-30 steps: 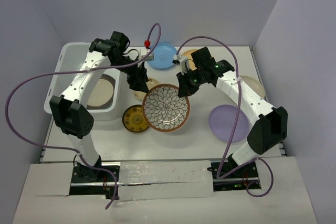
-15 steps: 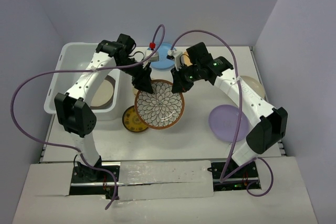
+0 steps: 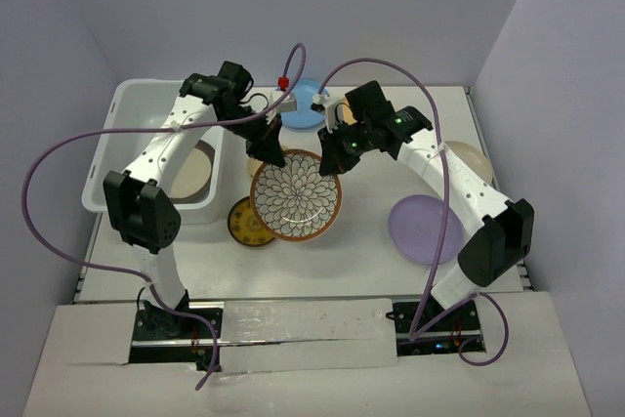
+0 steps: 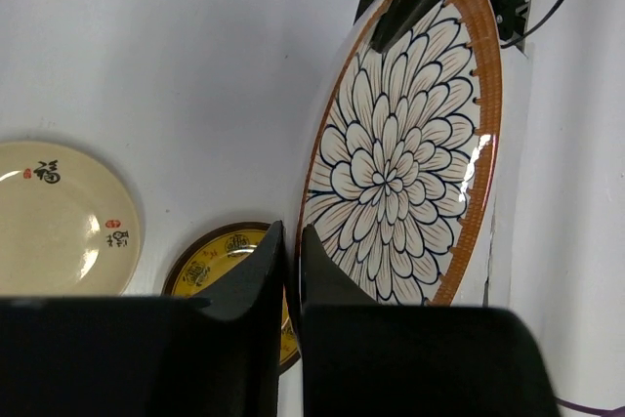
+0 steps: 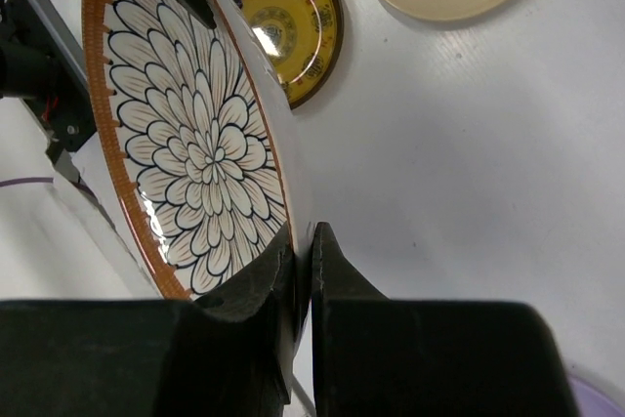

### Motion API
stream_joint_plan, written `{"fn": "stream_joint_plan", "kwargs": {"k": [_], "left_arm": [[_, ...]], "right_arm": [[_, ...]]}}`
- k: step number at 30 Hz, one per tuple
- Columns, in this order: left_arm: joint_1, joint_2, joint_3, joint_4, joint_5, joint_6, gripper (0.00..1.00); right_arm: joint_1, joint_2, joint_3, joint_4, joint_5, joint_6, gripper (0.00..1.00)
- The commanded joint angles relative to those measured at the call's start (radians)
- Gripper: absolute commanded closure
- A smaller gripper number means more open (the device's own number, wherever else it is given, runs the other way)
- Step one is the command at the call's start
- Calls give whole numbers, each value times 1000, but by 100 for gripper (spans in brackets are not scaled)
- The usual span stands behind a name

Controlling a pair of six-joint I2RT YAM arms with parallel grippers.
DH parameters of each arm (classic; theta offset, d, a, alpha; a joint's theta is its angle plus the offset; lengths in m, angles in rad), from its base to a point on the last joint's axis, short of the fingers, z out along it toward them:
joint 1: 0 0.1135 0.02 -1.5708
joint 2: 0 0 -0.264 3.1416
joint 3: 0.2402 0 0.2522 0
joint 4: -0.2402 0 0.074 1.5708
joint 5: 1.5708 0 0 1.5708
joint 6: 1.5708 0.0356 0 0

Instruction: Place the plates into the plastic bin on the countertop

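top view, left to right. the plastic bin (image 3: pixel 125 109) stands at the left edge of the countertop (image 3: pixel 342 261); a dark-rimmed plate (image 3: pixel 191 173) with a cream centre lies flat inside it, partly hidden by the left arm, which crosses over the bin's right wall. the left gripper (image 4: pixel 291 241) is clamped on the rim of the floral plate (image 3: pixel 296 195), its two fingers pinching the upper-left edge. below that grip, a gold-patterned plate (image 3: pixel 248 225) lies flat on the countertop just right of the bin, with its right side covered by the floral plate. in the left wrist view, a small cream plate (image 4: pixel 59 217) with printed characters lies just beside the gold-patterned plate, a narrow gap between them. the floral plate sits at the centre, between the two arms and outside the bin; both wrist views show it tilted up off the surface, its brown rim and white petal pattern facing the cameras. a blue plate (image 3: pixel 305 109) lies behind it near the back wall. the right gripper (image 5: pixel 303 241) is closed on the opposite, upper-right edge of the floral plate, the rim caught between its fingers. further right, a lavender plate (image 3: pixel 422 229) lies flat, partly crossed by the right arm and its cable. a cream plate (image 3: pixel 472 156) lies near the right wall, half hidden by that arm.
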Motion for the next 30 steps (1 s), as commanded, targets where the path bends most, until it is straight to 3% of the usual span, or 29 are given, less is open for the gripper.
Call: {"fn": "stream_joint_plan", "kwargs": {"k": [1,3,8,14,24,27,30], "left_arm": [[-2,8,6,-35,66,42,95],[-2,3,-1,-21,64,35,100],[3,-6,-9,-25,80,38,100],[55,16,26,-73,167,43,100],[240,16,104,-70,207,-30,100],[388,22,192,-15,246,-146,100],[559,16,262,114,196,-288,100]], "right_arm": [[5,-40,76,62,-98,9,100],[4,-35,80,57,-108,12,100],[4,-10,79,54,-104,27,98],[4,18,65,52,-113,53,51],[-45,-12,48,60,-122,91,2],[-114,-27,43,67,-161,106,0],[-195,-47,25,81,-207,118,0]]}}
